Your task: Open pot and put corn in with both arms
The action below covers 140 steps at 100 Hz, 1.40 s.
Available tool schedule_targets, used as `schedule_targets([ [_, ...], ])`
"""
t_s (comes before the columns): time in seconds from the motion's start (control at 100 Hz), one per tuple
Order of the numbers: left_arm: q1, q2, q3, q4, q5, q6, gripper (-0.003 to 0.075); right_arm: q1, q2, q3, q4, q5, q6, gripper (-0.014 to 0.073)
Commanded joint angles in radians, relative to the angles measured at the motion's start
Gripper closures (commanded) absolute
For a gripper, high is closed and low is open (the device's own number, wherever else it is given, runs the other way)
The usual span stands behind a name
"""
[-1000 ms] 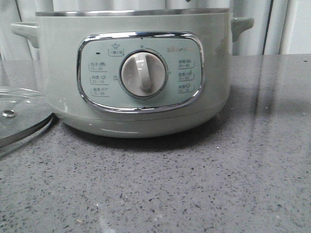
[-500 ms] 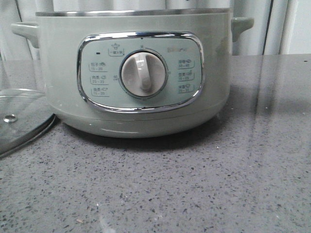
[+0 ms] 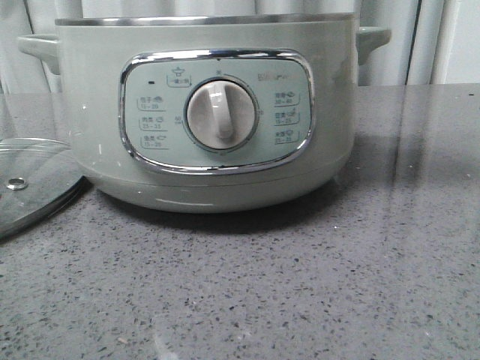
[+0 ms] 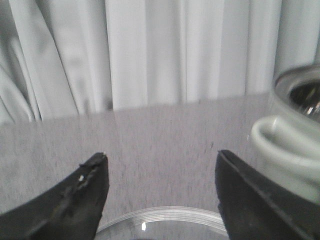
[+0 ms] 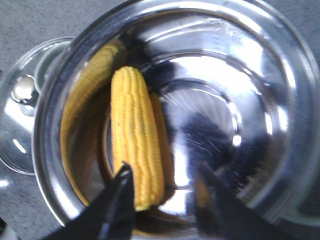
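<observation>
pot [image 3: 217, 112] uncovered on table [image 3: 300, 285] | corn [image 5: 136, 137] lying inside | lid [image 3: 30, 184] beside pot | left fingers [image 4: 90, 185] spread, empty | right fingers [image 5: 120, 200] released above corn

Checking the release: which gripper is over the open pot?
The right gripper, open above the corn inside the pot; the left gripper faces countertop.

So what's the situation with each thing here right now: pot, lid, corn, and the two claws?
pot: open, lid off.
glass lid: lying on the counter beside the pot.
corn: inside the pot.
left gripper: open, empty, over the lid.
right gripper: open, above the pot, beside the corn.
</observation>
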Motion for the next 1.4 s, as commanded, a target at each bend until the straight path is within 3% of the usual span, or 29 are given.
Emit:
schedule_targets([
  [0.0,-0.008,-0.102,-0.027,-0.004,-0.006,-0.006,0.0351,-0.001,-0.074,-0.034,-0.057,-0.008,-0.011,0.0554],
  [0.09,-0.008,-0.216,-0.027,-0.004,0.076,-0.006,0.0419,-0.001,-0.123,-0.032,-0.097,0.020,-0.011,0.0666],
  [0.35,-0.008,-0.537,-0.029,-0.005,0.312,-0.007,0.0742,-0.001,-0.335,0.058,-0.152,-0.120,-0.011,0.0664],
  [0.59,-0.008,-0.737,-0.029,-0.034,0.558,-0.010,0.0741,-0.001,-0.602,0.365,-0.240,-0.368,-0.011,0.0664],
  [1.0,-0.008,-0.827,-0.026,-0.050,0.714,-0.010,0.0741,-0.001,-1.002,0.956,-0.321,-0.791,-0.011,0.0665],
  [1.17,-0.008,-0.827,-0.026,-0.050,0.718,-0.010,0.0741,-0.001,-1.108,1.093,-0.326,-0.831,-0.011,0.0665],
  [1.39,-0.008,-0.827,-0.026,-0.050,0.718,-0.010,0.0741,-0.001,-1.128,1.155,-0.326,-0.826,-0.011,0.0665],
])
